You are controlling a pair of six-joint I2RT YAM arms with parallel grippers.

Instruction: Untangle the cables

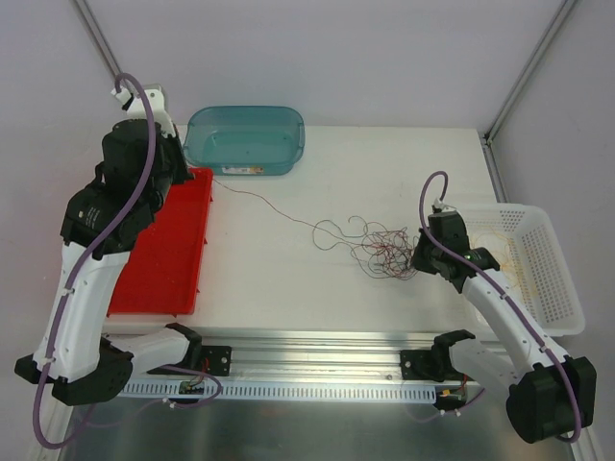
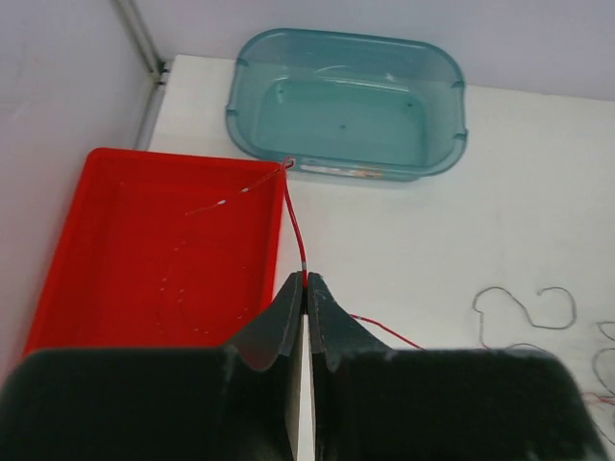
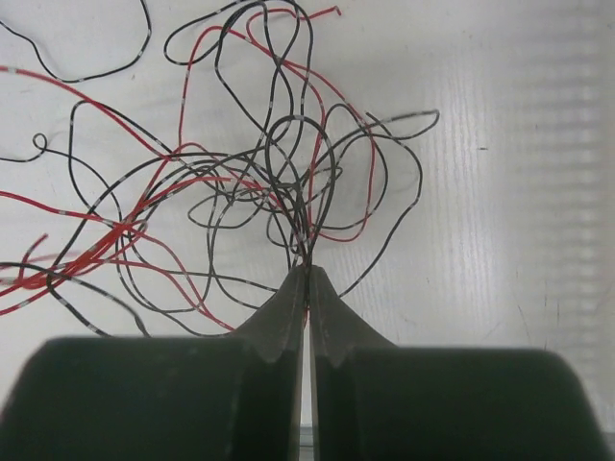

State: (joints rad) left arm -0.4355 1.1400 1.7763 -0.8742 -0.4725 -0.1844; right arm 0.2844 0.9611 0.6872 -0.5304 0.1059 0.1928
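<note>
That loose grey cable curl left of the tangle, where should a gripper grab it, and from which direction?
I'd grab the grey cable on the straight stretch between its two curls, from straight above, jaws across the wire. It lies flat on the table, too thin for a sideways grab, and there it is clear of the tangle.

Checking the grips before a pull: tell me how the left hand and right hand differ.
The left hand pinches a single red cable beside the red tray; the right hand pinches several strands of the tangle. The left hand is far back near the teal tub; the right hand is near the white basket. Both are shut on wire.
</note>
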